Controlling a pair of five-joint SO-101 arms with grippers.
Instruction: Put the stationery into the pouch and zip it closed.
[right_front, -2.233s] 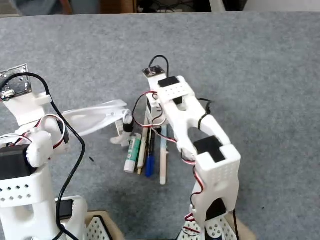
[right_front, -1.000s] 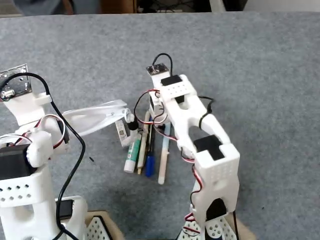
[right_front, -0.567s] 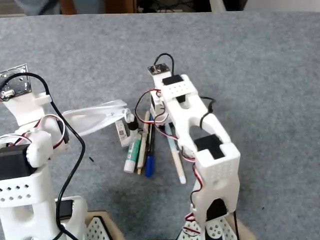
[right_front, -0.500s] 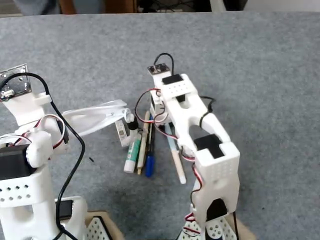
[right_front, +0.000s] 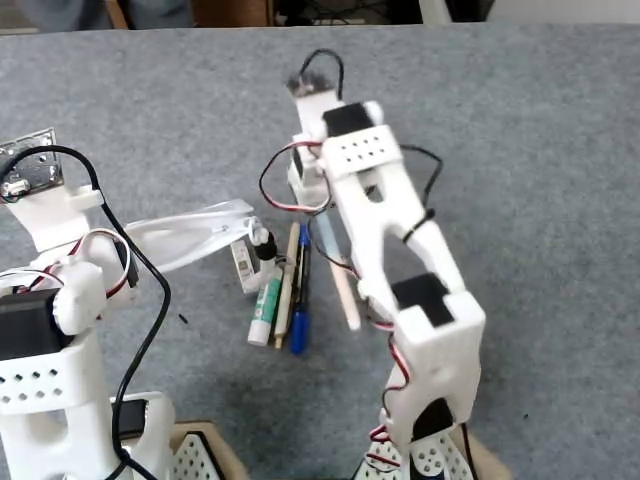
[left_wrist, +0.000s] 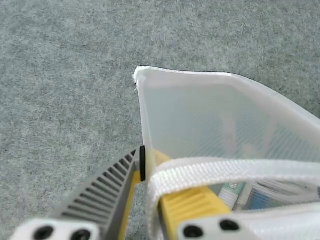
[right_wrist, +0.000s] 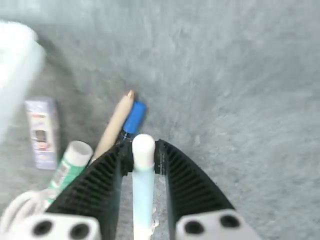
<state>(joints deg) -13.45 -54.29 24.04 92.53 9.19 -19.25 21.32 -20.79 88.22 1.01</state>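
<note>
The pen (right_wrist: 143, 200), clamped in the right gripper (right_wrist: 143, 148), is best aimed end-first at the mouth of the pouch (left_wrist: 210, 120), whose edge is pinched by the left gripper (left_wrist: 145, 172).

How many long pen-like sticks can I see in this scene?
4. A green-and-white marker, a wooden pencil and a blue pen lie side by side on the table; a pale blue pen is clamped in the right gripper. The arm above may hide others.
</note>
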